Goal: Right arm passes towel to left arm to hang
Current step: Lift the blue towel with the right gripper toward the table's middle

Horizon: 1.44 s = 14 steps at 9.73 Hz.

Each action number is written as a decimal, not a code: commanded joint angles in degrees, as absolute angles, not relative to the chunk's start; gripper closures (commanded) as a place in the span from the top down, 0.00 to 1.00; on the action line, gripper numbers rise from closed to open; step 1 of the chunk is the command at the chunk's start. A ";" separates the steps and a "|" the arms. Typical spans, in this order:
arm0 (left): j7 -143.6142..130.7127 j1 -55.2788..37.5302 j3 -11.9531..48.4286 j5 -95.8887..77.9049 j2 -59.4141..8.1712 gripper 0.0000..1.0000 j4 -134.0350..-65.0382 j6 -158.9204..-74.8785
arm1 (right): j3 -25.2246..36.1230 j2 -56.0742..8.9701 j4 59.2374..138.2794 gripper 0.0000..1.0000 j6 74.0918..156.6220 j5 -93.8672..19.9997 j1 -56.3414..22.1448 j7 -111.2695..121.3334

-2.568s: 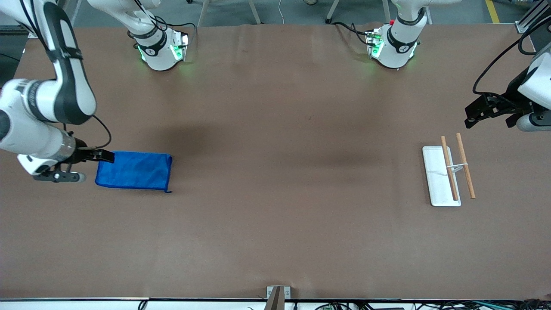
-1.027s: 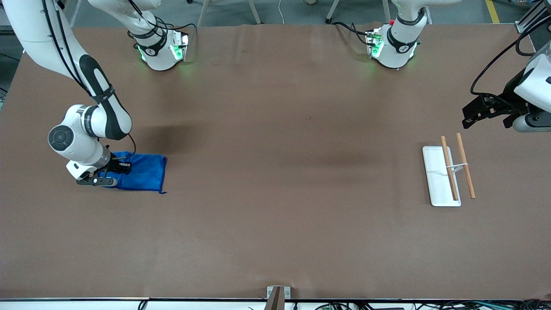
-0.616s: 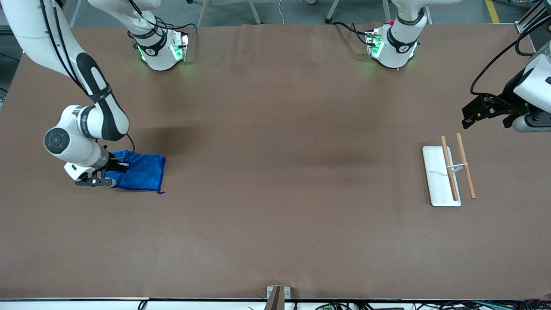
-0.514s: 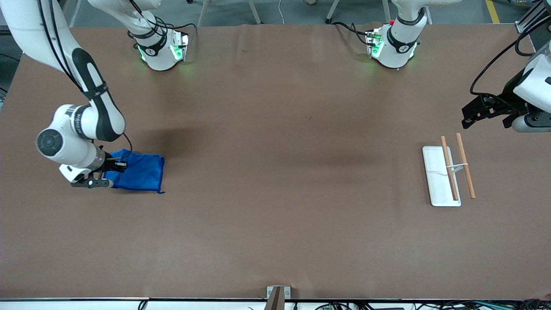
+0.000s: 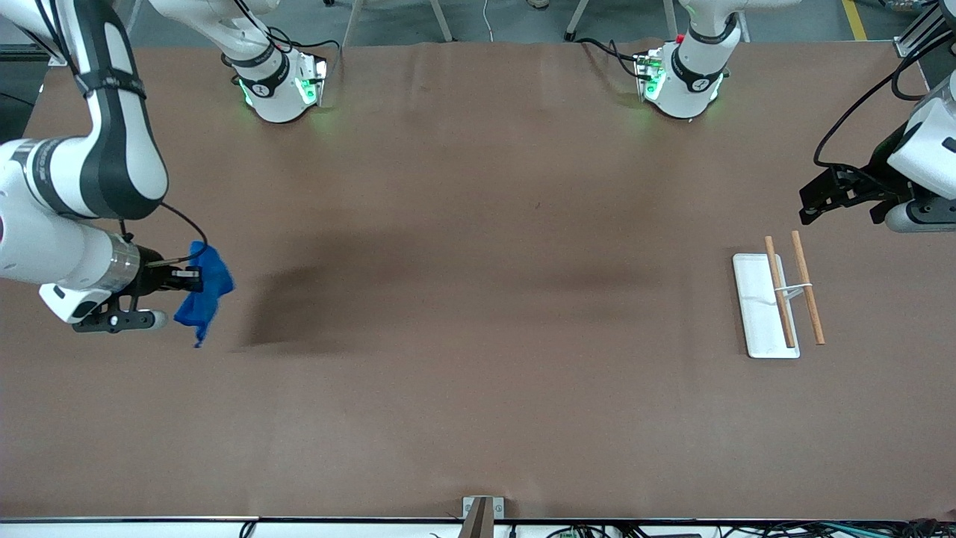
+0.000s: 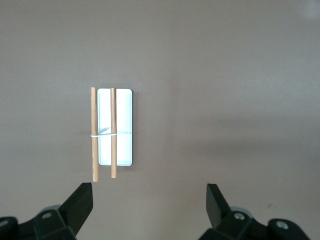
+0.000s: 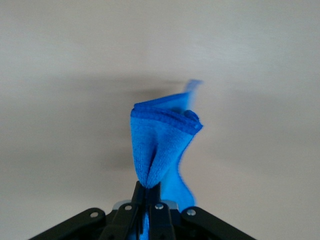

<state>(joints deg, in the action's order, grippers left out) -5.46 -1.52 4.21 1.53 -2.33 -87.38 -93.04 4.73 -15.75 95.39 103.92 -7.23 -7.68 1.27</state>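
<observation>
The towel [image 5: 203, 291] is held pinched at one edge in the closed jaws of the right gripper [image 5: 193, 279], clear of the table [image 5: 478, 388], at the right arm's end and well apart from the rack [image 5: 765, 305]. In the right wrist view the towel [image 7: 162, 145] is seen bunched into folds above the clamped fingers [image 7: 155, 207], with a loose corner trailing. The lift is judged complete and the carry toward the hand-over is in hand. The left gripper [image 5: 818, 202] waits over the table near the rack, toward the arm bases from it; its jaws are spread wide and empty, as shown in the left wrist view [image 6: 147, 202], where the rack [image 6: 122, 125] is seen with two wooden bars above a white base. For the next move, the towel must be brought toward the rack and a free hanging edge presented for the left gripper to grasp. The table is covered in plain brown material; grey floor is visible past the arm bases.
</observation>
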 commanded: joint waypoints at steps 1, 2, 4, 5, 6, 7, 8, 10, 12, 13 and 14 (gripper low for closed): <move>-4.41 -1.32 4.31 1.93 -3.25 1.00 -87.98 -92.37 | 5.10 -16.08 91.42 0.01 103.35 -11.92 -17.18 -8.13; -4.22 -1.32 4.39 1.93 -3.25 1.00 -87.98 -92.29 | 5.18 -16.26 89.23 0.01 104.75 -15.87 -20.88 -11.65; -2.38 -1.14 4.39 1.85 -3.34 1.00 -87.89 -92.37 | 5.19 -18.18 88.42 0.01 112.55 -26.75 -27.30 -16.50; -1.76 -1.32 4.39 1.85 -3.43 1.00 -88.06 -92.29 | 5.19 -19.59 88.33 0.01 116.24 -31.85 -30.29 -18.96; -1.58 -1.49 4.39 1.58 -3.43 1.00 -88.24 -92.29 | 5.10 -20.82 88.42 0.01 120.72 -37.99 -33.28 -20.55; -1.23 -1.41 4.48 0.62 -3.60 1.00 -88.94 -92.11 | 5.18 -21.61 88.42 0.01 123.72 -44.15 -36.01 -21.44; -0.27 -1.23 4.40 -2.34 -3.52 1.00 -89.90 -92.11 | 5.10 -21.71 88.42 0.01 125.92 -52.39 -37.43 -21.88; 1.13 -0.97 4.39 -4.56 -3.25 1.00 -92.01 -92.02 | 5.18 -21.71 88.24 0.01 126.47 -68.92 -39.63 -21.27; 7.96 1.65 4.39 -12.96 -3.43 1.00 -93.86 -89.67 | 5.18 -21.80 88.24 0.01 127.00 -82.63 -40.87 -21.10; 11.13 3.85 4.31 -17.62 -3.69 1.00 -94.48 -88.26 | 5.19 -21.88 88.24 0.01 127.09 -89.14 -41.83 -21.09; 13.34 4.82 4.31 -19.41 -3.60 1.00 -95.70 -88.07 | 5.19 -22.15 88.24 0.01 127.87 -94.52 -42.27 -21.18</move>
<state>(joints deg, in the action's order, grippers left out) 9.99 3.16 4.16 -16.66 -3.20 -93.04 -88.65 4.49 -21.99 88.40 127.08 -88.57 -41.10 -20.73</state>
